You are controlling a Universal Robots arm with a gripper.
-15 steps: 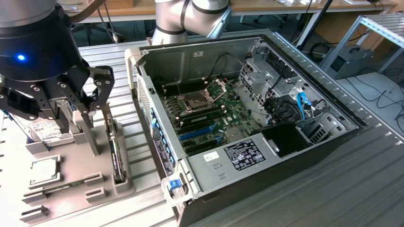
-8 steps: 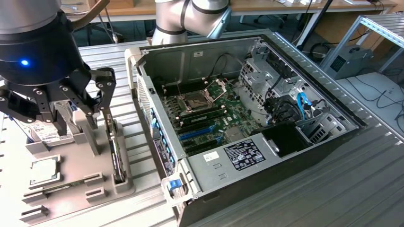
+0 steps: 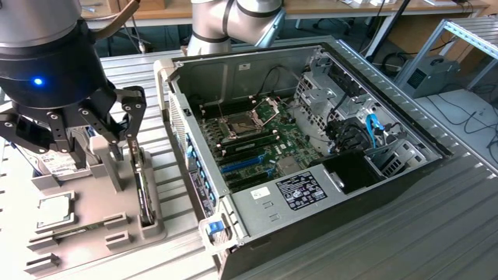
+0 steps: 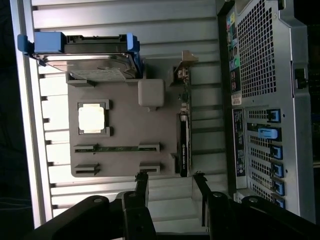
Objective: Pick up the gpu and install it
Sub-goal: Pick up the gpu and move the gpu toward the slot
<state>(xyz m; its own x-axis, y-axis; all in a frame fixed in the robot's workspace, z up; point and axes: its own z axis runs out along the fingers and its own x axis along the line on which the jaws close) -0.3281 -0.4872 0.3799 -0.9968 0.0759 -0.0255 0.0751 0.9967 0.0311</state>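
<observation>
The gpu [image 3: 141, 185] [image 4: 183, 142] is a thin black card standing on its edge in a slot of the grey holder tray [image 3: 93, 204] [image 4: 125, 130]. Its silver bracket [image 4: 183, 70] is at the far end of the card. My black gripper [image 3: 100, 153] [image 4: 171, 181] hangs over the tray at the exterior view's left. It is open, nothing is between its fingers [image 4: 142, 186], and it is clear of the card. In the wrist view the card lies just ahead of the gap between the fingers. The open computer case [image 3: 311, 146] [image 4: 270, 100] stands beside the tray, its blue motherboard slots [image 3: 242, 163] showing.
The tray also holds a silver processor chip [image 3: 53, 211] [image 4: 91, 118], a memory stick [image 4: 117, 148] and a hard drive in a blue carrier [image 4: 85, 55]. Another robot arm's base [image 3: 225, 20] stands behind the case. Everything rests on a ribbed metal table [image 3: 404, 233].
</observation>
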